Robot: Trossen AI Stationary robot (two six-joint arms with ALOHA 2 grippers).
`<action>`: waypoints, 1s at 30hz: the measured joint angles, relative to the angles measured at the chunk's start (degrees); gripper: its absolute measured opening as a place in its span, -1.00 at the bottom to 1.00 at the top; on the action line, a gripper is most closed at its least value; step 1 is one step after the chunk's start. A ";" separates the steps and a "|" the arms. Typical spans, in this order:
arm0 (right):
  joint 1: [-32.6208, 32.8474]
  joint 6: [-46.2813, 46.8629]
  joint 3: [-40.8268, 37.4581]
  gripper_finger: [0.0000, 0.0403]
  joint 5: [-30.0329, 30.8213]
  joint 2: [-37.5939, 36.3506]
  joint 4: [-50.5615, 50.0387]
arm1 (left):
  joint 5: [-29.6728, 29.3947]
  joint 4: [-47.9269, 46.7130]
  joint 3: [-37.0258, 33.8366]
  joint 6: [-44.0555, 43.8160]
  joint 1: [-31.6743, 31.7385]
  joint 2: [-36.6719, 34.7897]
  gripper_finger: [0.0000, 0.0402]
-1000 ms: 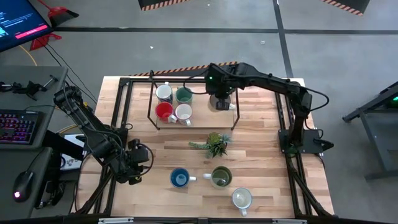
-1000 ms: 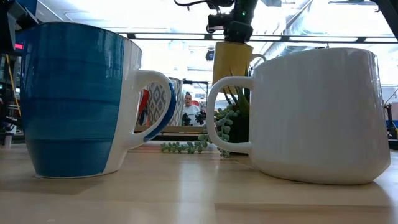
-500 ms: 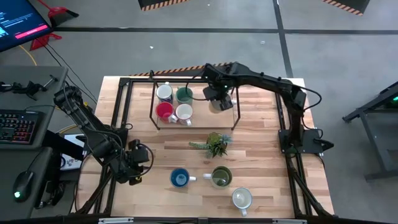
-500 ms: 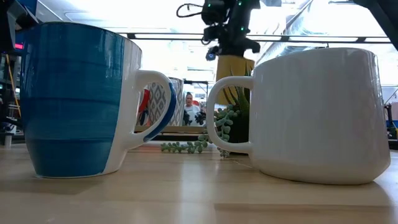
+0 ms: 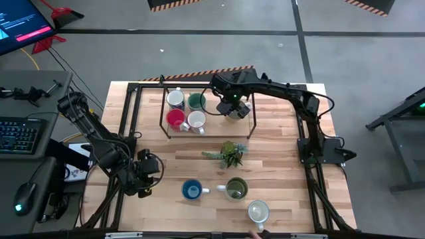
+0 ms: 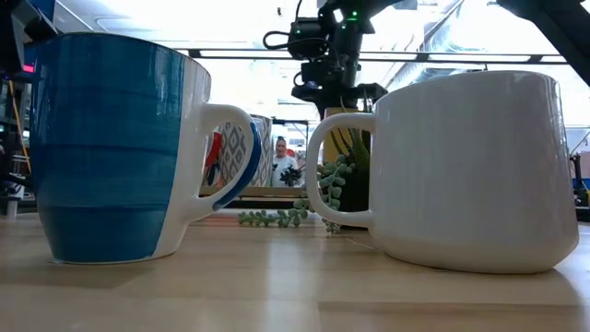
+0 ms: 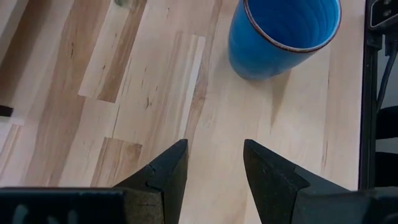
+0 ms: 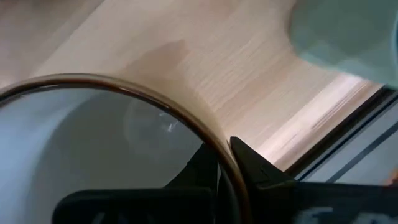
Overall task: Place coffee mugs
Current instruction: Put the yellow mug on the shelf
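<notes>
**Fifth mug heads for the rack**

High view: the right gripper point(image 5: 232, 106) holds a mug point(image 5: 234, 110) over the tray point(image 5: 164, 113) near the table's point(image 5: 279, 166) far edge, beside 4 mugs already grouped.

Right wrist view: its fingers pinch the rim, for carrying.

Left wrist view: the left gripper point(image 7: 214, 163) waits unclenched, empty, near the blue mug point(image 7: 283, 34).

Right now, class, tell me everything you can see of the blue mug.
The blue mug looks like glazed ceramic: ridged blue outside and inside, with a white handle edged in blue. It stands upright and empty on the wooden table, its handle towards the olive mug. Nothing grips it; the left gripper waits nearby.
</notes>
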 joint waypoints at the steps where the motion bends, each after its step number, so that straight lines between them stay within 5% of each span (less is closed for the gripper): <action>1: 0.04 -1.43 0.00 -1.00 0.02 0.00 0.35 | -0.22 0.00 0.00 0.00 0.00 0.00 -0.27; 13: 0.93 -10.76 0.00 -1.00 0.04 0.57 1.90 | -1.82 0.11 0.00 -0.01 0.02 0.00 -0.27; 30: 2.48 -6.89 0.00 -1.00 -1.60 0.83 2.88 | -1.82 0.10 0.00 0.00 0.00 0.00 -0.27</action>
